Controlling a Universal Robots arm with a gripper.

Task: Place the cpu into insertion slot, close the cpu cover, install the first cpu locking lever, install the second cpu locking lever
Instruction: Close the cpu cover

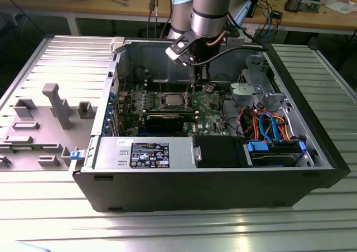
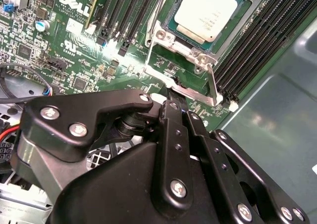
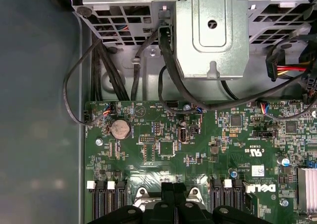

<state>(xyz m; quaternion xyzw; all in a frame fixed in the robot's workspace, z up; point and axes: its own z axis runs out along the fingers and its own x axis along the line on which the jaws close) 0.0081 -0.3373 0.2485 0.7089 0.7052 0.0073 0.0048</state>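
1. Sitting on the ribbed worktop (image 1: 167,229), the open computer case (image 1: 195,193) holds a green board (image 2: 64,55).
2. A printed sticker (image 1: 150,155) marks the grey power box (image 1: 111,151), and white lettering dots the board.
3. The claw (image 3: 174,189) is drawn together just beside the silvery edge of the socket (image 2: 159,35). I cannot tell whether it pinches anything there.
4. The chip (image 2: 208,11) lies flat in the socket, metal face up. It looks light, stiff and delicate underneath, so it is best held by its edges.
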